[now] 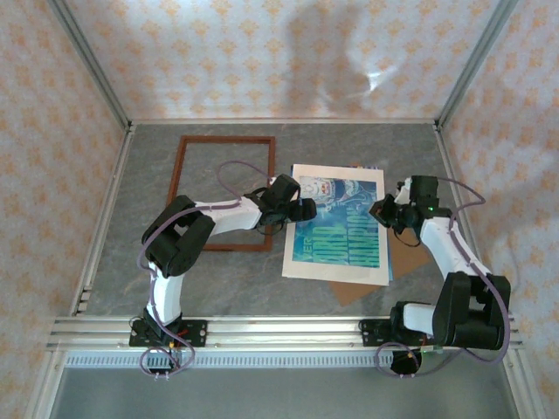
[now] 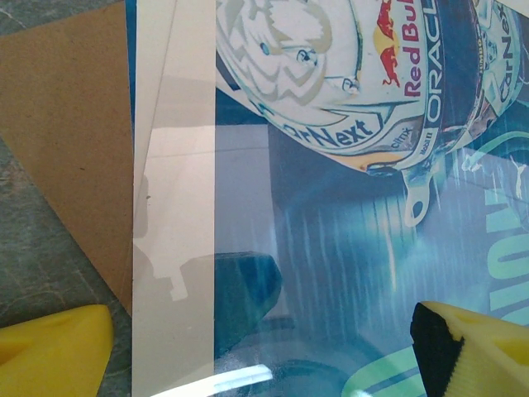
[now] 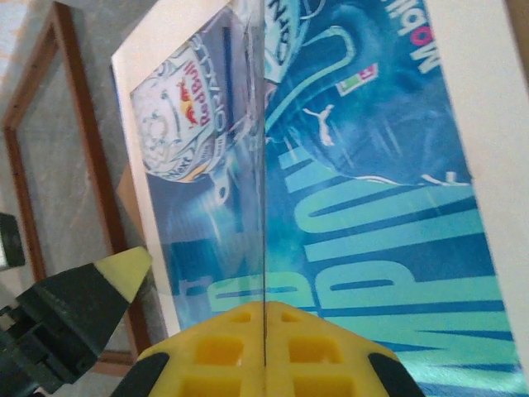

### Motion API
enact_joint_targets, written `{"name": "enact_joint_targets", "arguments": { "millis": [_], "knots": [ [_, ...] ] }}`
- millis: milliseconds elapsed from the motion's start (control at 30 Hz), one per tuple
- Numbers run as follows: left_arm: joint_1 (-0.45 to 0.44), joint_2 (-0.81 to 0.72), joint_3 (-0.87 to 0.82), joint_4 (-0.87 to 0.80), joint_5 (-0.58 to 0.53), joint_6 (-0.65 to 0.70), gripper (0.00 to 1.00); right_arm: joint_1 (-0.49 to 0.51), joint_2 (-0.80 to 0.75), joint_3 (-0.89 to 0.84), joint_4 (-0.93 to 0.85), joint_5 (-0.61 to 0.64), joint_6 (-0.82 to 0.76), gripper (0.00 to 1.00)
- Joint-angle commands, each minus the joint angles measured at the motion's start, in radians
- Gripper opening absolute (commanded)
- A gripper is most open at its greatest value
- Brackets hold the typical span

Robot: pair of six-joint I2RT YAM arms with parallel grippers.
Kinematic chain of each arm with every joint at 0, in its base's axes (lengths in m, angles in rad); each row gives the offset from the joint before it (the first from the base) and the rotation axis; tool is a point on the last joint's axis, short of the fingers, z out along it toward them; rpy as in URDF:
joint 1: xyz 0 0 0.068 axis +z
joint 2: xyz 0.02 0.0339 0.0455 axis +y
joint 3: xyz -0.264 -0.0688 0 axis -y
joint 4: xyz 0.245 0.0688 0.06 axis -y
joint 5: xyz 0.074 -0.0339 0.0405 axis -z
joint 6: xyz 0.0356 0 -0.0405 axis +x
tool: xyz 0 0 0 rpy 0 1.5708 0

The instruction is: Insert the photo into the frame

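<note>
The left arm (image 1: 223, 214) blocks the frame (image 1: 177, 188) partway along its right side; brown board (image 1: 356, 291) mostly buried under the photo (image 1: 341, 227), small print unreadable from above.

Setting: robot test cell in a lab, not a lived-in room. Grey stone-look table (image 1: 349, 144) boxed in by aluminium corner posts (image 1: 92, 65) and patterned sheet walls (image 1: 279, 52) on the left, right and far sides. Slotted aluminium rail (image 1: 279, 330) along the near edge carries two cabled arm bases (image 1: 166, 332).
</note>
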Motion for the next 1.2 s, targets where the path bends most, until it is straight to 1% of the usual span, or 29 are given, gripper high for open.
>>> {"name": "enact_joint_targets", "arguments": {
  "millis": [0, 67, 133, 200, 233, 300, 333, 400, 467, 600, 767, 867, 967, 1167],
  "knots": [
    [-0.017, -0.05, -0.021, 0.011, 0.015, 0.014, 0.91, -0.003, -0.025, 0.084, -0.083, 0.08, -0.021, 0.0],
    [-0.016, -0.132, -0.045, 0.008, -0.003, 0.035, 0.91, -0.004, -0.051, 0.129, -0.097, 0.083, -0.007, 0.0],
    [-0.009, -0.21, -0.076, 0.001, -0.047, 0.071, 0.91, 0.001, -0.056, 0.176, -0.099, 0.054, 0.016, 0.0],
    [0.017, -0.29, -0.115, -0.002, -0.084, 0.115, 0.92, 0.027, -0.056, 0.23, -0.089, 0.017, 0.028, 0.0],
    [0.038, -0.319, -0.131, -0.001, -0.08, 0.123, 0.92, 0.045, -0.056, 0.249, -0.08, 0.011, 0.033, 0.0],
    [0.106, -0.367, -0.17, 0.024, -0.02, 0.115, 0.92, 0.086, -0.056, 0.298, -0.062, -0.002, 0.045, 0.0],
    [0.137, -0.388, -0.19, 0.044, 0.014, 0.106, 0.92, 0.099, -0.082, 0.319, -0.052, -0.013, 0.052, 0.0],
    [0.199, -0.432, -0.24, 0.125, 0.072, 0.06, 0.92, 0.124, -0.086, 0.368, -0.022, -0.038, 0.069, 0.0],
    [0.235, -0.461, -0.279, 0.208, 0.118, 0.021, 0.94, 0.152, -0.086, 0.417, -0.002, -0.051, 0.068, 0.0],
    [0.292, -0.447, -0.285, 0.323, 0.242, -0.079, 1.0, 0.206, -0.066, 0.534, -0.016, -0.093, 0.028, 0.0],
    [0.331, -0.367, -0.296, 0.569, 0.4, -0.261, 1.0, 0.266, -0.016, 0.645, -0.022, -0.144, -0.01, 0.0],
    [0.333, -0.304, -0.29, 0.705, 0.463, -0.375, 0.99, 0.296, 0.007, 0.707, -0.06, -0.159, -0.039, 0.0],
    [0.334, -0.256, -0.286, 0.794, 0.499, -0.452, 0.99, 0.313, 0.019, 0.744, -0.065, -0.177, -0.04, 0.0],
    [0.334, -0.213, -0.295, 0.895, 0.508, -0.51, 0.99, 0.317, 0.031, 0.77, -0.046, -0.219, -0.002, 0.0]
  ]
}}
